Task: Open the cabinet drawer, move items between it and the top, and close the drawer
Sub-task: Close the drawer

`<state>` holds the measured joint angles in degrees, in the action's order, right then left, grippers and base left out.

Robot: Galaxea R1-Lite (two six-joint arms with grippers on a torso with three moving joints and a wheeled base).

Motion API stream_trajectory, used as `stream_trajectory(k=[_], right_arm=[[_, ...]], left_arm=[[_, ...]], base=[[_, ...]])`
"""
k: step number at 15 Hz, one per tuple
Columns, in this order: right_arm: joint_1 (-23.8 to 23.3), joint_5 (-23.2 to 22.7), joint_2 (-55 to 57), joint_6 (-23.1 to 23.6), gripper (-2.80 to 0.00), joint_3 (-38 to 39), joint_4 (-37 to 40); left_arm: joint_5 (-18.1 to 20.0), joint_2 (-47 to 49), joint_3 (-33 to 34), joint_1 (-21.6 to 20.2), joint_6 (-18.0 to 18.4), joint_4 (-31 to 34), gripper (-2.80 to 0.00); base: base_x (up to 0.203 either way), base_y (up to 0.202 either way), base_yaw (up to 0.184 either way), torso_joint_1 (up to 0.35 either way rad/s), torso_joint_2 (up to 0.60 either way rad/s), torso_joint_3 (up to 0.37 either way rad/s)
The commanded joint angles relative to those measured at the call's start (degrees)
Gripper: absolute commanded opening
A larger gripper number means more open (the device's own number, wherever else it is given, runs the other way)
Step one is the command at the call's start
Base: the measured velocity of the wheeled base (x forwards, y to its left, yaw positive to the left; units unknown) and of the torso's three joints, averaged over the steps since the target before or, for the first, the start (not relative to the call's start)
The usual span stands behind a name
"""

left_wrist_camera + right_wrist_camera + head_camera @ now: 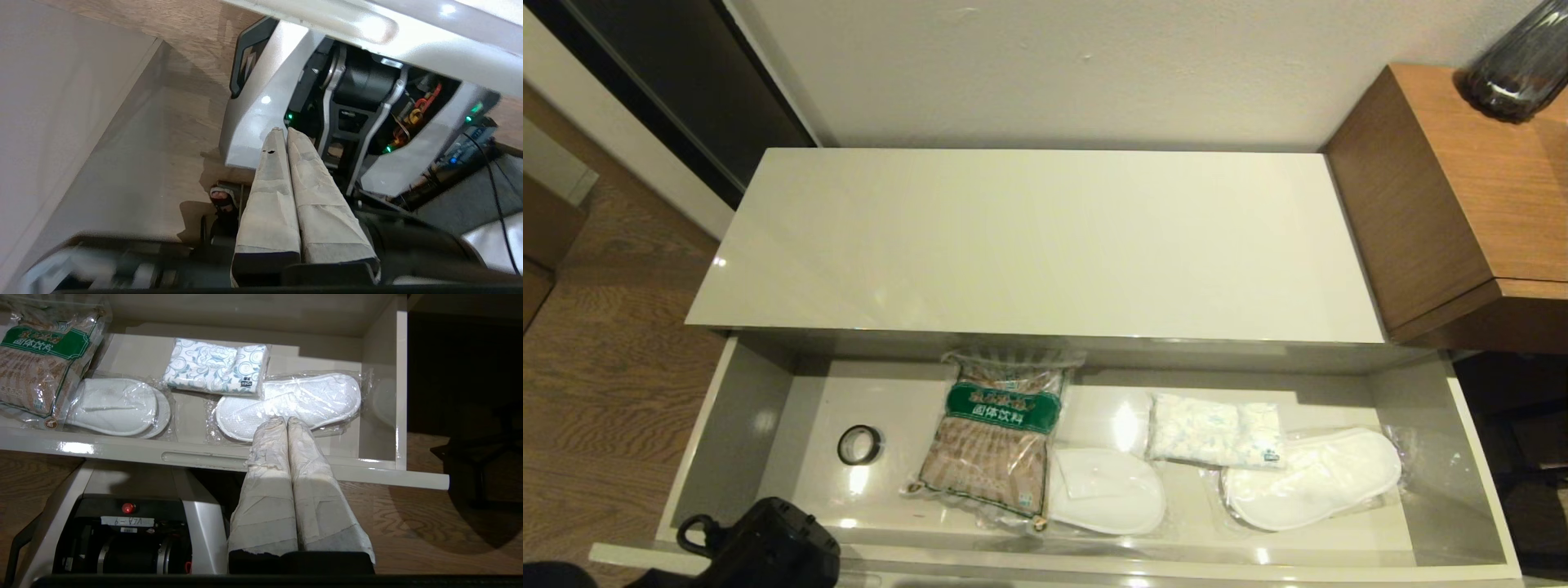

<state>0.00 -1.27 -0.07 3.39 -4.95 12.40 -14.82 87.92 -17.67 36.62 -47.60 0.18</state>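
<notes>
The cabinet drawer (pixel 727 425) stands pulled out below the bare cream top (pixel 1045 237). Inside lie the black tape roll (pixel 859 445), the brown-and-green packet (pixel 996 433) and the white patterned soft pack (pixel 1215 430). In the right wrist view, the packet (pixel 36 363) and the pack (pixel 216 366) lie beyond the drawer front (pixel 122 449). My right gripper (pixel 285 420) is shut and empty, hanging just outside that front, pointing towards a wrapped slipper. My left gripper (pixel 284 130) is shut and empty, pointing down below the drawer's left end; its wrist (pixel 768 547) shows at the drawer's front left corner.
Two white slippers in clear plastic (pixel 1107 490) (pixel 1311 478) lie in the drawer's middle and right. A taller brown wooden unit (pixel 1462 188) with a dark vase (pixel 1523 65) stands to the right. My own base (pixel 122 531) sits under the drawer front, on wooden floor.
</notes>
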Motion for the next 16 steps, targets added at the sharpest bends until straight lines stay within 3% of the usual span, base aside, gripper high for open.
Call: stream_trajectory(k=[1,5,7,10,12,14,16], right_arm=[[0.0,-0.1,0.1,0.0,-2.80,-0.1,0.1],[0.0,-0.1,0.1,0.0,-2.80,0.0,0.1],[0.0,-0.1,0.1,0.0,-2.80,0.0,0.1],[0.0,-0.1,0.1,0.0,-2.80,-0.1,0.1],[0.0,-0.1,0.1,0.0,-2.80,0.0,0.2],[0.0,-0.1,0.1,0.0,-2.80,0.0,0.1],[0.0,-0.1,0.1,0.0,-2.80,0.0,0.1]], left_arm=[[-0.7,9.5,3.3,0.0,-0.5,-8.6,-2.80],[-2.3,17.5,4.2,-2.3,-0.1,-18.8,-2.80],[-4.0,19.3,1.4,-4.8,0.6,-19.9,-2.80],[-4.3,19.1,-1.4,-8.5,3.8,-19.8,-2.80],[-4.2,18.4,-5.9,-16.1,8.4,-19.1,-2.80],[-4.0,17.1,-13.0,-20.4,12.2,-15.3,-2.80],[-3.7,15.5,-18.5,-21.6,13.1,-9.1,-2.80]], base=[[0.000,0.000,0.000,0.000,0.00,0.000],[0.000,0.000,0.000,0.000,0.00,0.000],[0.000,0.000,0.000,0.000,0.00,0.000],[0.000,0.000,0.000,0.000,0.00,0.000],[0.000,0.000,0.000,0.000,0.00,0.000],[0.000,0.000,0.000,0.000,0.00,0.000],[0.000,0.000,0.000,0.000,0.00,0.000]])
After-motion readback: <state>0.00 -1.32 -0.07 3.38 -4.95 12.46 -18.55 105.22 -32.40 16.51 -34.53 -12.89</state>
